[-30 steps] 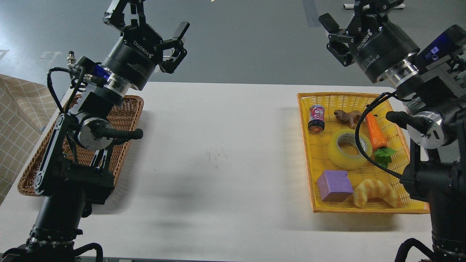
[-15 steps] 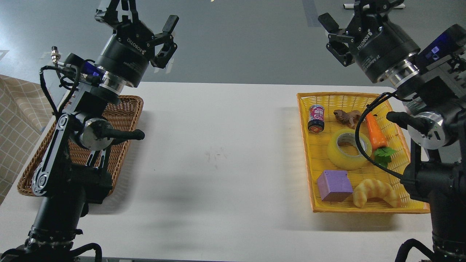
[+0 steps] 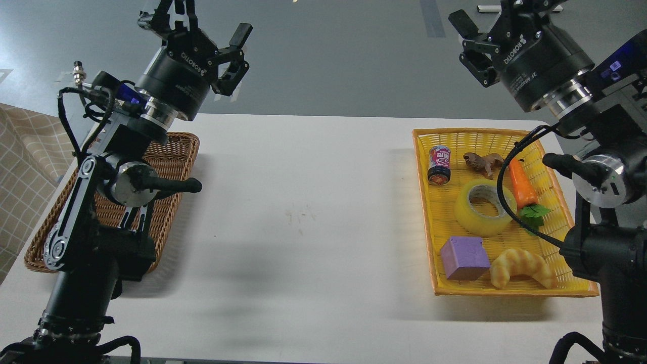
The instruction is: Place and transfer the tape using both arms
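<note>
Pre-grasp step: tape [image 3: 483,209] untouched in yellow basket [image 3: 423,167]; left gripper [image 3: 194,20] and right gripper [image 3: 498,23] held spread, empty; right descent needed.

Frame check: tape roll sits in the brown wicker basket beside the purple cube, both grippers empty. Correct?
Not quite. In the head view the tape roll sits in the yellow basket, beside the purple cube. Both grippers, left and right, are empty.
</note>
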Controlling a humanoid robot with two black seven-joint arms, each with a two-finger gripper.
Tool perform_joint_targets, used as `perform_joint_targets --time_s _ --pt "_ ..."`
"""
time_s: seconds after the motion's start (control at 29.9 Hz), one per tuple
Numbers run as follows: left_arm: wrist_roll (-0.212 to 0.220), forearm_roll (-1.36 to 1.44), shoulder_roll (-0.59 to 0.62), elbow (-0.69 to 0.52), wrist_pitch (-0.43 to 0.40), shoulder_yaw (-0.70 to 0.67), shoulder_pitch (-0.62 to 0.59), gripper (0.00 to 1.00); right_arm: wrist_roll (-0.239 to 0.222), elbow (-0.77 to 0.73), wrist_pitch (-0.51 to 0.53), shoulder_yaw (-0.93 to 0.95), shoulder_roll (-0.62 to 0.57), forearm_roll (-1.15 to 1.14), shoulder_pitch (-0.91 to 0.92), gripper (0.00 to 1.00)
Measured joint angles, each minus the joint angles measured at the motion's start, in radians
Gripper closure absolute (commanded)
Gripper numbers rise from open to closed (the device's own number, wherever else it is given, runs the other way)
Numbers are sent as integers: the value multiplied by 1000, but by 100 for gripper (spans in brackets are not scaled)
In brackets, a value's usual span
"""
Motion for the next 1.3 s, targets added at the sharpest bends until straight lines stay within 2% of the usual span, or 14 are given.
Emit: perform_joint_targets --time_s 0.23,1.3 --pt "17 0 -1 1 0 0 0 2 0 5 -7 5 0 1 -3 0" --pt "19 1 -22 -15 17 -2 0 2 2 14 -75 -5 0 -90 12 1"
